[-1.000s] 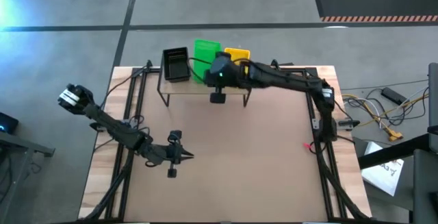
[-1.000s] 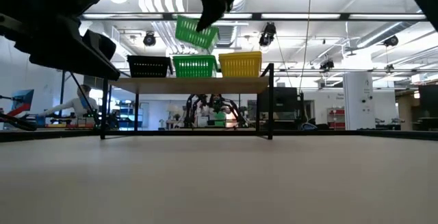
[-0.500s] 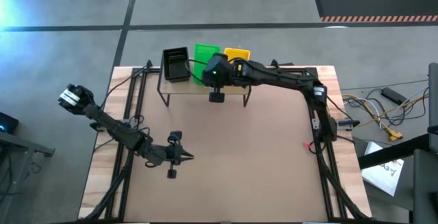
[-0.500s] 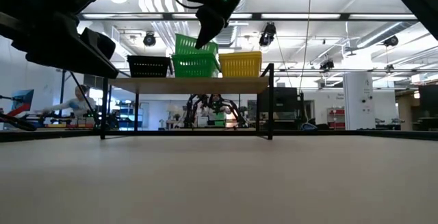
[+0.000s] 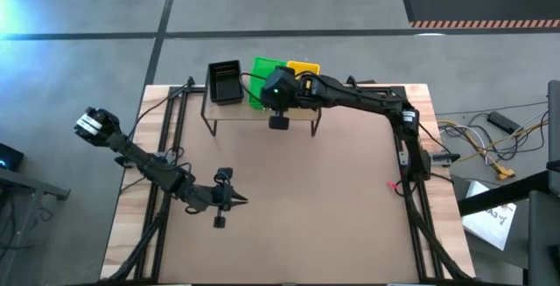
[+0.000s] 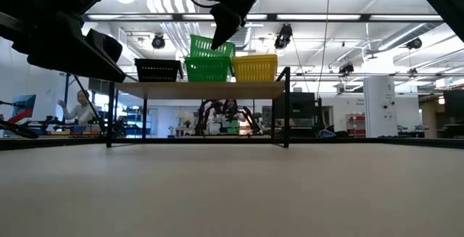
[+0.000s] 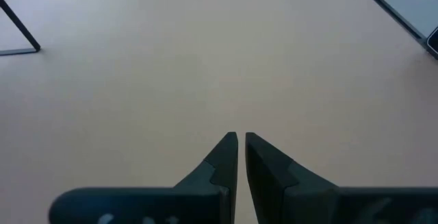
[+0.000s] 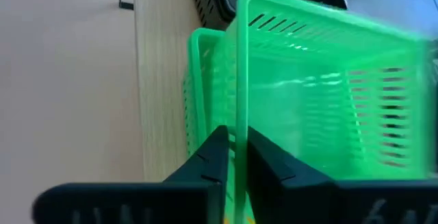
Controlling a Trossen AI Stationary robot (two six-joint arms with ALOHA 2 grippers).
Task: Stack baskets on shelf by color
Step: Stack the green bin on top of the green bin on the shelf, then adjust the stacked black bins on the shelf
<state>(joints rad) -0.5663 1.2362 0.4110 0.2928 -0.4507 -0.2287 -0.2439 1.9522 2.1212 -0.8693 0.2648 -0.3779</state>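
Note:
The light-wood shelf (image 6: 199, 87) stands at the table's far middle. On it, bottoms down, sit a black basket (image 6: 158, 69), a green basket (image 6: 206, 69) and a yellow basket (image 6: 254, 68). My right gripper (image 5: 274, 91) is shut on a second green basket (image 6: 211, 47), held just above the green one on the shelf. My left gripper (image 5: 243, 200) is shut and empty, low over the table's near left; it also shows in the left wrist view (image 7: 241, 136). My right gripper pinches one side wall of the second green basket at its top rim (image 8: 237, 129), one finger inside and one outside. The fingers come from above, slanting from the table's right side. The basket hangs a little tilted, its bottom at the rim of the green basket below (image 8: 202, 107).
The shelf's thin black legs (image 6: 287, 114) stand on the brown tabletop (image 5: 332, 198). Black frame rails run along the table's left and right edges. Bare tabletop lies between the shelf and the near edge. A person shows in the room at the far left (image 6: 78, 108).
My right gripper has come down and a little toward the table's right edge with the green basket. The basket was higher and more tilted; it now sits lower, right over the green basket on the shelf.

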